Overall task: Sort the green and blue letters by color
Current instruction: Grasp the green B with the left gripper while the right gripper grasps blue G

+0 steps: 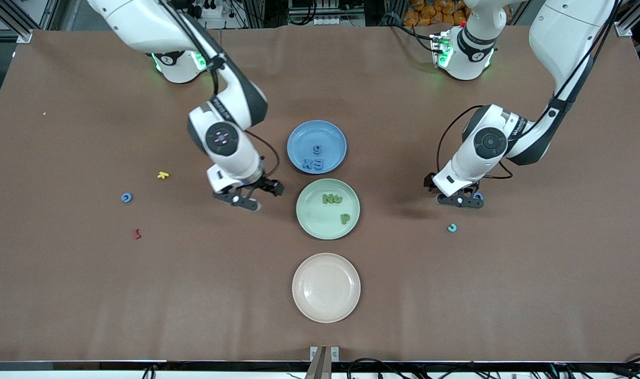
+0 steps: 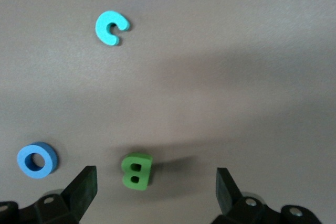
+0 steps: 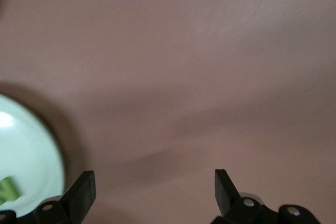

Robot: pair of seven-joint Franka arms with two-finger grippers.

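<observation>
My left gripper [image 1: 459, 200] hangs open low over the table toward the left arm's end. In the left wrist view a green letter B [image 2: 137, 170] lies on the table between the open left gripper [image 2: 155, 179] fingers, untouched; a blue O [image 2: 38, 159] lies beside it. The O [image 1: 478, 196] peeks out by that gripper. My right gripper [image 1: 254, 196] is open and empty beside the green plate [image 1: 304, 223], which holds green N, u [image 1: 332, 199] and p [image 1: 345, 218]. The blue plate [image 1: 299, 131] holds blue g [image 1: 317, 149], X and E [image 1: 315, 165]. Another blue letter [image 1: 126, 197] lies toward the right arm's end.
A beige plate [image 1: 326, 310] sits nearest the front camera, in line with the other two plates. A teal c [image 1: 451, 227] lies near the left gripper. A yellow letter [image 1: 163, 175] and a dark red letter [image 1: 137, 233] lie near the lone blue letter.
</observation>
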